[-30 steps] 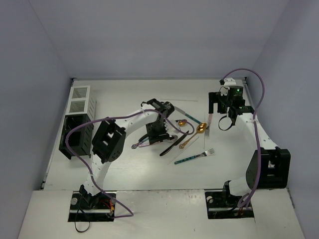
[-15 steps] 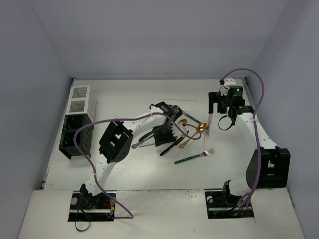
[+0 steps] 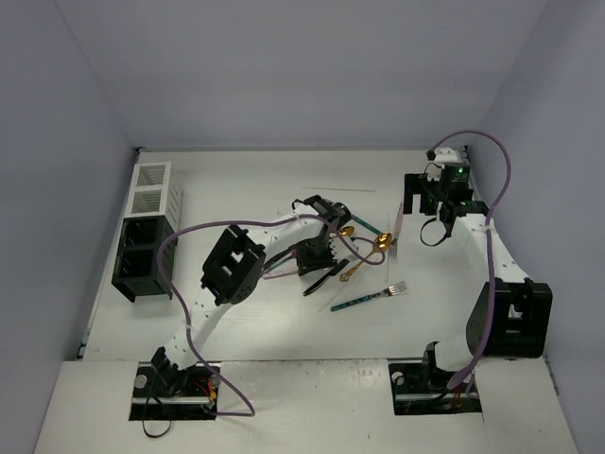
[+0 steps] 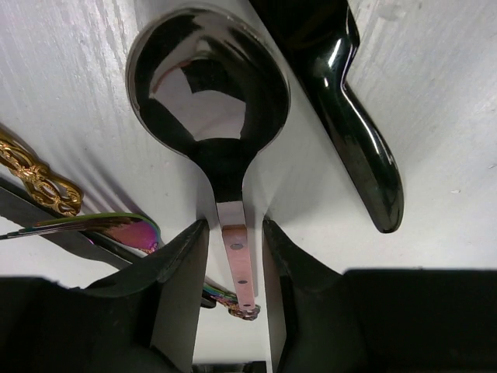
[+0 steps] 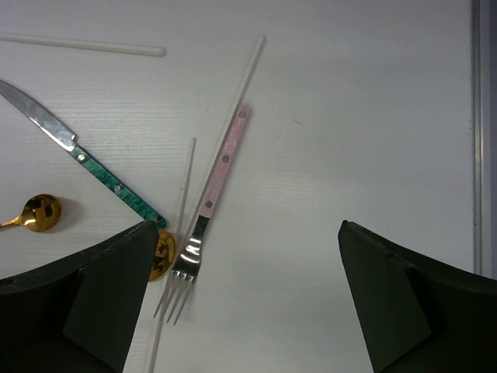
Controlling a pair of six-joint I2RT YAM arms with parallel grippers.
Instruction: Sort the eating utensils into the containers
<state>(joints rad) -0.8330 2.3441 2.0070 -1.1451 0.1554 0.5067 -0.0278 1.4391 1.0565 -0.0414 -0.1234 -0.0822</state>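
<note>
Nearest the arm bases, a teal-handled fork [image 3: 367, 300] lies alone on the white surface [image 3: 284, 326], tines toward 2 o'clock. Just beyond it, mid-surface, is the main heap of utensils, with the left jaws down in it.

In the left wrist view the two fingers [image 4: 182, 272] stand narrowly apart on either side of the pink handle of a dark spoon [image 4: 210, 93] with a mirror-like bowl. A sliver of white shows between the handle and each finger, so the left jaws straddle the spoon without yet pinching it. A glossy black handle [image 4: 361, 148] lies just at the spoon's 3 o'clock. An ornate gold handle [image 4: 35, 175] and an iridescent piece [image 4: 116, 225] lie at its 8 o'clock.

At 3 o'clock from the heap lie a gold spoon [image 3: 381, 242] and a green-handled knife [image 5: 93, 167]. Just past them is a pink-handled fork [image 5: 213, 194], its handle pointing to 12 o'clock. The right jaws hang above this fork, spread wide, with nothing between them. A thin pale stick [image 5: 245, 78] runs alongside the fork's handle, touching it. Another stick [image 3: 336, 188] lies farther off at 12 o'clock.

Along the 9 o'clock edge, well apart from the heap, the containers stand in a row. The black containers [image 3: 142, 257] are nearer, and the white slatted container [image 3: 154, 187] is just beyond them.
</note>
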